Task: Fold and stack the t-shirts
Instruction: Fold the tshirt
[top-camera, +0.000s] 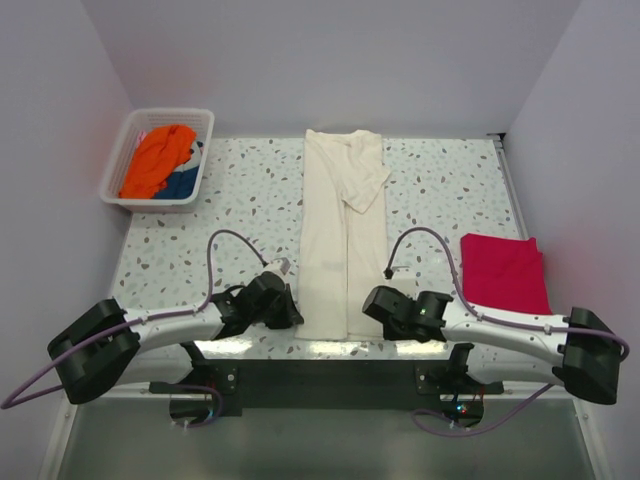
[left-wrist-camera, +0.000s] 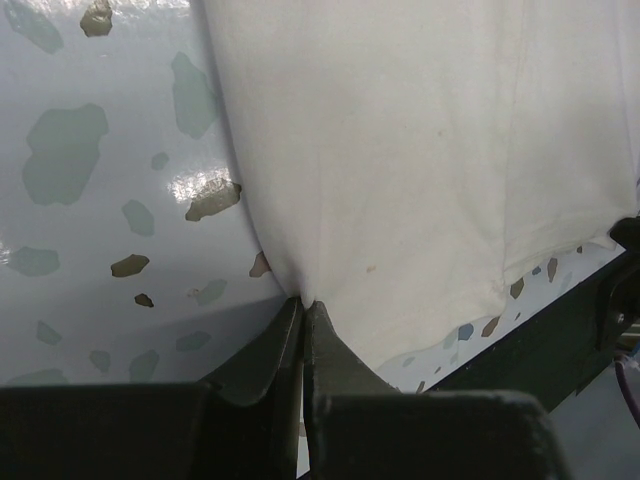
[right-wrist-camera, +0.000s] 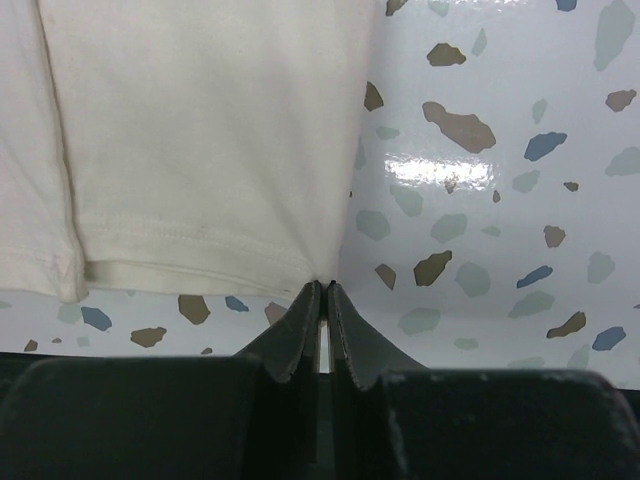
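I'm seeing blue shirt (top-camera: 181, 186) mostly hiding under orange shirt (top-camera: 158, 158) in basket (top-camera: 150, 203) — shape too small to tell. Right arm (top-camera: 505, 327) is overlapping near edge of red shirt (top-camera: 503, 270). Cream shirt (left-wrist-camera: 430, 150) is running off both wrist views — only hem end showing.

Left arm (top-camera: 170, 322) and right arm (top-camera: 510, 325) lie low, wrists angled inward, both pairs of jaws pinched together.
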